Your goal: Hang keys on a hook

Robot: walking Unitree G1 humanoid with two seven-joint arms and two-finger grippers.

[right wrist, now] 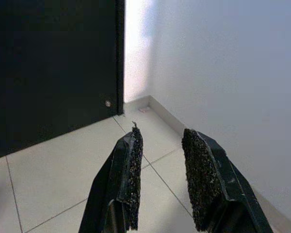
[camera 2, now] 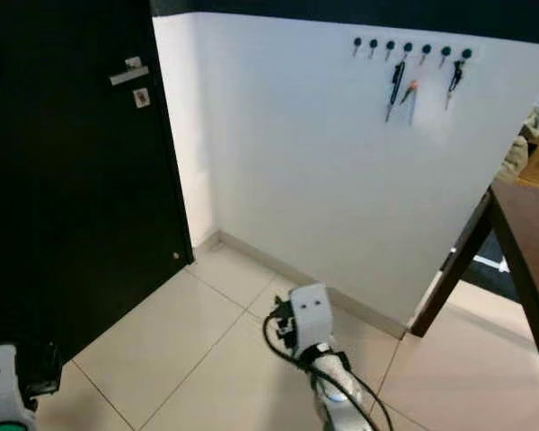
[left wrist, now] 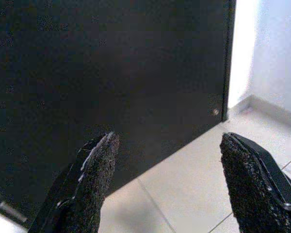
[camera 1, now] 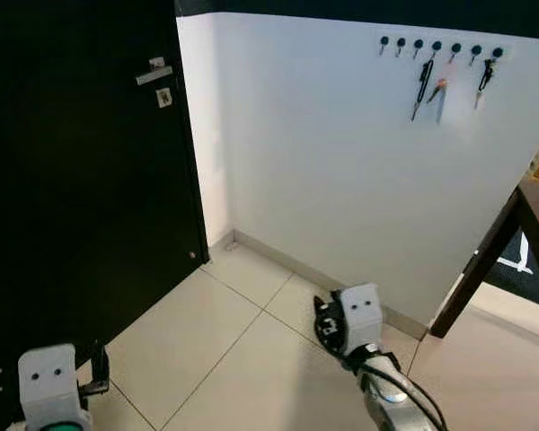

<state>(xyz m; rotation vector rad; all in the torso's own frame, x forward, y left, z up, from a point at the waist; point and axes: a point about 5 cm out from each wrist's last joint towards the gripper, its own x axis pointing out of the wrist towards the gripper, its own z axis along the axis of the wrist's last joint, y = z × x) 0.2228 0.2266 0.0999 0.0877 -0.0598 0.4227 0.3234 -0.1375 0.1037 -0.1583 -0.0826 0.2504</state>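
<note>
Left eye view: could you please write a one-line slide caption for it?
Both grippers, left and right, high over the tiled floor; wall hooks with hanging keys ahead beside a black door.

Three items hang from the row of hooks (camera 1: 438,45) high on the white wall (camera 1: 323,162); they look like keys (camera 1: 422,88), but they are too small to make out clearly. Right of the hooks, a dark wooden table (camera 1: 530,224) is cut off by the picture's edge. Below and far left of the hooks, the left arm's wrist block (camera 1: 47,384) is cropped at the bottom edge.
</note>
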